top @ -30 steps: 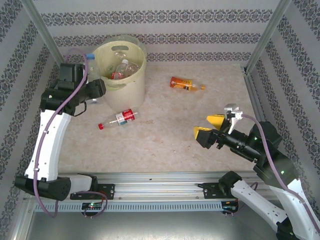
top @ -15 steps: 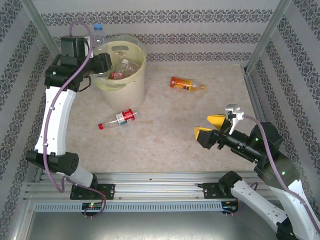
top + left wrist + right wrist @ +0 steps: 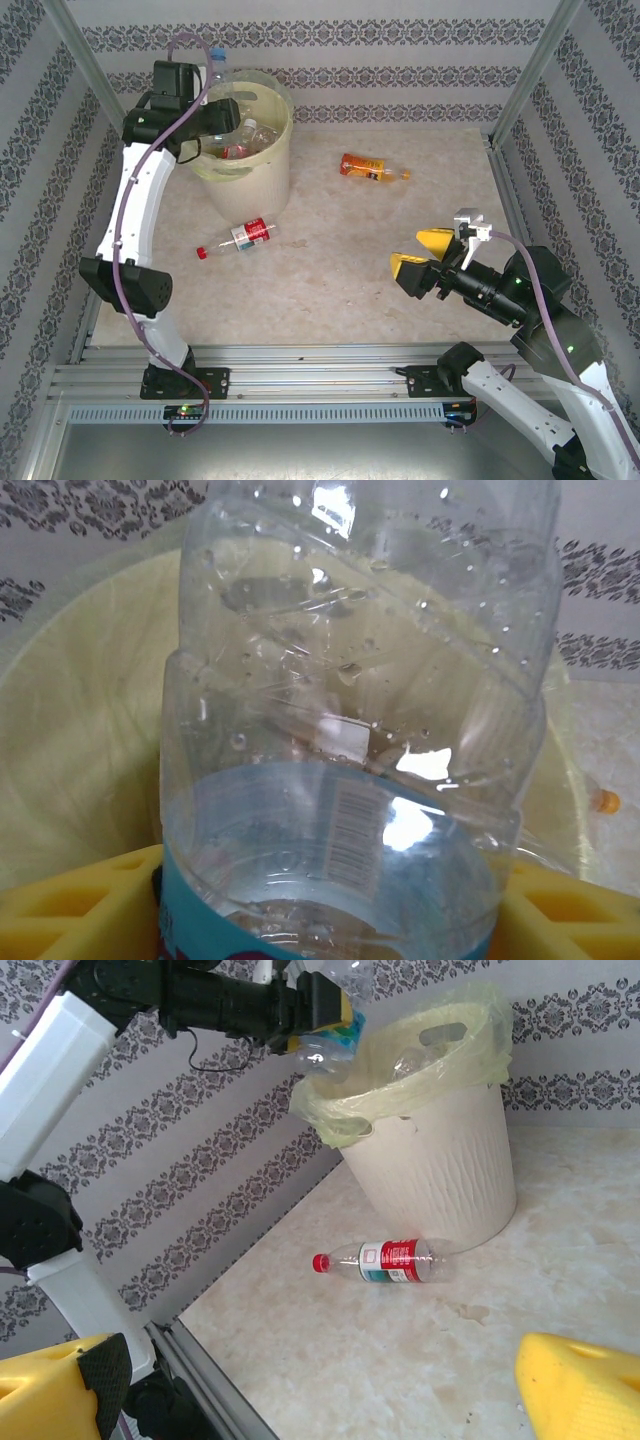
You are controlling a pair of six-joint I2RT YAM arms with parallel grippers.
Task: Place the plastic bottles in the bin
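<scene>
Open table [image 3: 340, 275] right of bin [image 3: 258, 185]

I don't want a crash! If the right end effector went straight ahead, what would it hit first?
Probably the upper part of the bin, passing over the red-label bottle lying on the table. The open right end effector aims that way; depth is unclear.

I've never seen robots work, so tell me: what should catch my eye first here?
The left gripper holds a clear, blue-labelled bottle above the rim of the pale-yellow bin, far left. A red-labelled bottle lies on the table beside the bin, an orange bottle farther right.
</scene>
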